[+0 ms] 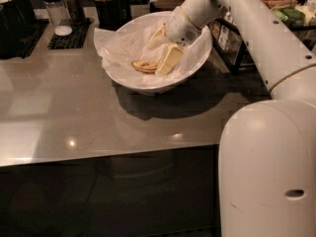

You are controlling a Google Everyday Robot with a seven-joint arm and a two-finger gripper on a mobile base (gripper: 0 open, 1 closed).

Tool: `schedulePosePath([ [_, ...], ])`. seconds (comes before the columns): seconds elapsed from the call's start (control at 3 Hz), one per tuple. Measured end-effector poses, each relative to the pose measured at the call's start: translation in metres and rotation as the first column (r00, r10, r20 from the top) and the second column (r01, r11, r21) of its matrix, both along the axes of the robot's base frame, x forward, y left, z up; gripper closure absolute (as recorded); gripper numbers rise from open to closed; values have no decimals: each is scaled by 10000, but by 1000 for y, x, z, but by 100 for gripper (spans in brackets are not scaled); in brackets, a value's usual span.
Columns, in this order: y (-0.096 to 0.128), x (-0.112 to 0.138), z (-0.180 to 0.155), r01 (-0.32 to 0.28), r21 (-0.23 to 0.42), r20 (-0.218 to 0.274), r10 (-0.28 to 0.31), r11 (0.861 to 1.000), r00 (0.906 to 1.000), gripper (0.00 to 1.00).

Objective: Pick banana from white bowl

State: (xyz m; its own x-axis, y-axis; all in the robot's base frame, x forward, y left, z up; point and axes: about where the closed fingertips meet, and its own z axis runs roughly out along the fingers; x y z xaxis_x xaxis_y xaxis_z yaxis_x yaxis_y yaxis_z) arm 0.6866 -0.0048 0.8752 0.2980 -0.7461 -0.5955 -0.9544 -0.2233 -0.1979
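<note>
The white bowl stands on the grey counter, lined with crinkled white paper. The banana, yellow with brown speckles, lies inside it left of centre. My gripper reaches down into the bowl from the upper right. Its pale yellow fingers are open. The front finger covers the banana's right end; the other finger sits behind, near the bowl's far side. The banana rests on the paper, not lifted.
A black wire basket of packets stands right of the bowl, behind my arm. A black cup of sticks, shakers on a black mat and dark containers line the back left. The counter's front edge runs across the middle.
</note>
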Motion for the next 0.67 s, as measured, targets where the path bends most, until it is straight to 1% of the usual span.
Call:
schedulePosePath([
  [0.33,9,5,-21,-185,-201,-307,179,9996,9994,29],
  [0.67,15,7,-40,-292,-398,-648,266,9988,9975,31],
])
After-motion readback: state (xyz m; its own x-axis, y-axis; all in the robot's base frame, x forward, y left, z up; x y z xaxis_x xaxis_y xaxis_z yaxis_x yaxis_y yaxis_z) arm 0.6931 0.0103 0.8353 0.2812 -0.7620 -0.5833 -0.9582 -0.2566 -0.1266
